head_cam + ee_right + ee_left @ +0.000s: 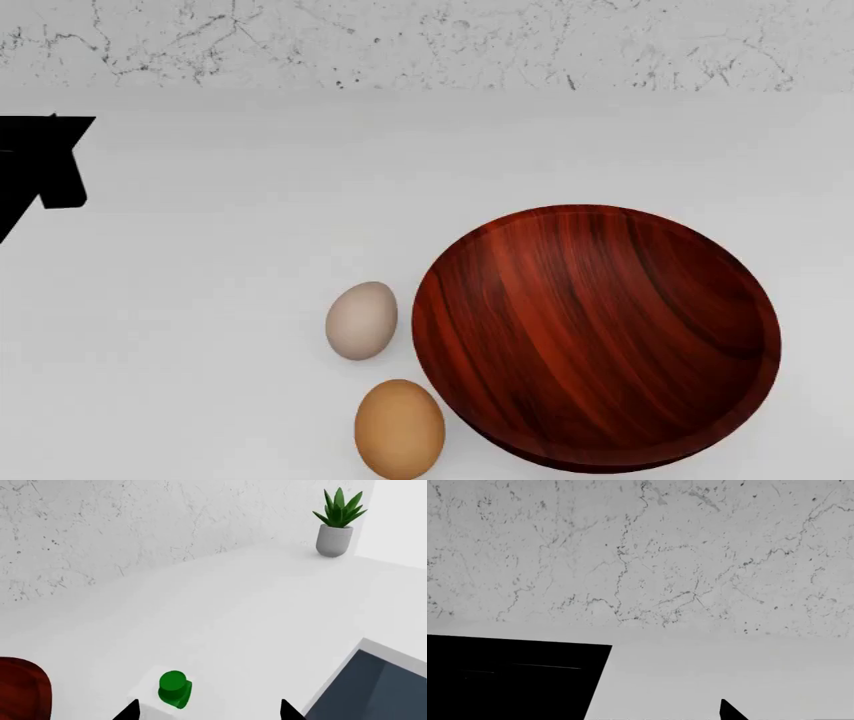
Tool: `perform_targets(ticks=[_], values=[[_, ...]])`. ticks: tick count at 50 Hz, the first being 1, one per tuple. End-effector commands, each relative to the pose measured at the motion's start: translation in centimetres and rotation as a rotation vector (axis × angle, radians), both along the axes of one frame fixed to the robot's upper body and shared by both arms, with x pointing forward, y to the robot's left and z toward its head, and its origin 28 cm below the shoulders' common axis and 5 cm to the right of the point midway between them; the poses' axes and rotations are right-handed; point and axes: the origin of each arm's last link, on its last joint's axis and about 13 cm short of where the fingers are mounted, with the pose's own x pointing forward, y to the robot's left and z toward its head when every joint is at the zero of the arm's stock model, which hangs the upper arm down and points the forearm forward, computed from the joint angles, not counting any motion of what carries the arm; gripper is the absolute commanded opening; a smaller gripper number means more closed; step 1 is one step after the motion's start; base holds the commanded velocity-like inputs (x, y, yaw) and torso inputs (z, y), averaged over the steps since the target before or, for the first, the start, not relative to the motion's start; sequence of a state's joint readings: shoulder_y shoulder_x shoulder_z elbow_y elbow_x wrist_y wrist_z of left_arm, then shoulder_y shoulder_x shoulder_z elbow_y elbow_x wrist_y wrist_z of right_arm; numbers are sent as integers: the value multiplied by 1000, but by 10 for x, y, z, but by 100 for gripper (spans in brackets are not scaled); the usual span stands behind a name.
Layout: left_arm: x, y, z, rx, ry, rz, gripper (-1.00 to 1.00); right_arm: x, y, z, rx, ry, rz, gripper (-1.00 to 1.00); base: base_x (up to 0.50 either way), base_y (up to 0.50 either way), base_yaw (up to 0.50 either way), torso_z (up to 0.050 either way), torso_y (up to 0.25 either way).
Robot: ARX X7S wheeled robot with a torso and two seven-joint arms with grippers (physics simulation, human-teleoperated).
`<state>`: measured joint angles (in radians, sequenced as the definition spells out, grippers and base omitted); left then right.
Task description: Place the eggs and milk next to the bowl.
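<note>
The white bench (pixel 200 250) runs back to a marbled wall, and the wooden bowl (pixel 597 337) sits on it at the near right of the head view. Both eggs already lie on the bowl's left side: the pale pinkish egg (pixel 362 320) just beside the rim, the orange-brown egg (pixel 399 428) nearer the robot and about touching it. That part of the task looks done.

The milk carton (pixel 170 695) (known by its round green cap (pixel 175 688)) shows only in the right wrist view, standing on the bench a short way from the bowl's edge. The right hand (pixel 208 711) hangs over it with its two dark fingertips spread wide on either side, nothing between them yet. So the step in hand is likely the grasp of the milk.

The next move probably calls for lowering around the carton, closing, then carrying it beside the bowl.

Of the left hand only dark slivers show, so whether it is spread or closed cannot be told.
</note>
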<state>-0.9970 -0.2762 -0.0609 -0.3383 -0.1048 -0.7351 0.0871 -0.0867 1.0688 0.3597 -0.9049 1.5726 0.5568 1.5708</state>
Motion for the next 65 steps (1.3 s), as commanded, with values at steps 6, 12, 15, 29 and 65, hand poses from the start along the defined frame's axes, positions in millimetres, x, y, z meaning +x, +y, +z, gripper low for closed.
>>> perform_targets(ticks=[6, 12, 15, 29, 65], values=[[3, -4, 0, -7, -7, -33, 100, 15, 7, -11, 24, 33, 13, 100, 0, 0, 0, 0, 0], [3, -3, -2, -3, -5, -32, 100, 24, 13, -16, 28, 51, 26, 100, 0, 0, 0, 0, 0], [3, -2, -2, -2, -4, -29, 100, 28, 16, -17, 32, 58, 32, 100, 0, 0, 0, 0, 0], [2, -1, -3, 3, -1, -26, 100, 41, 17, -18, 78, 98, 30, 100, 0, 0, 0, 0, 0], [3, 0, -8, 16, 11, -13, 100, 78, 2, -28, 178, 140, -40, 100, 0, 0, 0, 0, 0]])
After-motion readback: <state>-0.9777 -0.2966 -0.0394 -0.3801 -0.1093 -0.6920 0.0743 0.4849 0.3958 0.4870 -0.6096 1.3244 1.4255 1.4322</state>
